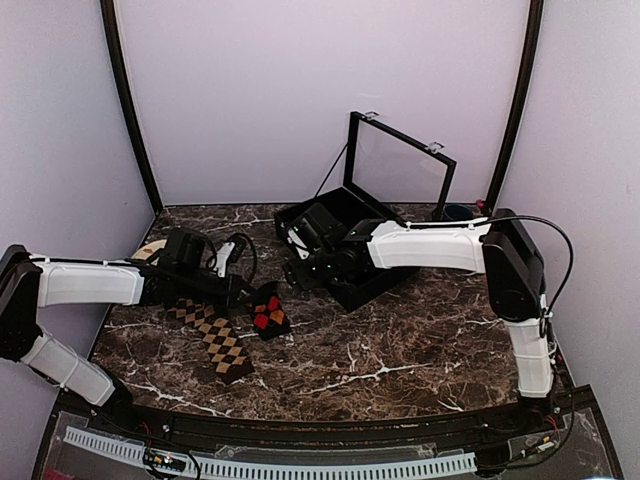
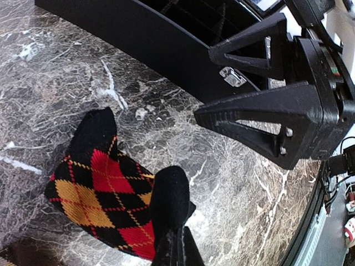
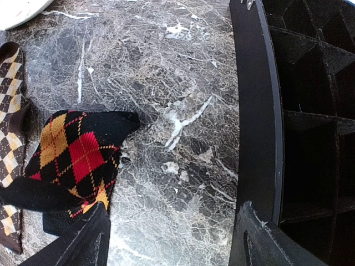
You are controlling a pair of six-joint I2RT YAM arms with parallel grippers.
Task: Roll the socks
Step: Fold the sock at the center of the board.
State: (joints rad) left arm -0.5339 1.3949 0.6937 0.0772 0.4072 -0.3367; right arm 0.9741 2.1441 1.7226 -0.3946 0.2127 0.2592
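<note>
We note that the left arm (image 1: 90, 283) and the right arm (image 1: 430, 247) carry white moulded link shells between black joint housings. A thin black cable (image 1: 560, 232) arcs beside the right arm's elbow. The black triangular fingers (image 2: 260, 119) are open trusses, fitted with small silver screws (image 2: 287, 132).

Left of centre: red-and-orange argyle sock (image 1: 268, 312), folded over into a short bundle; tan argyle sock (image 1: 215, 340) just beside, a flat diagonal strip.
</note>
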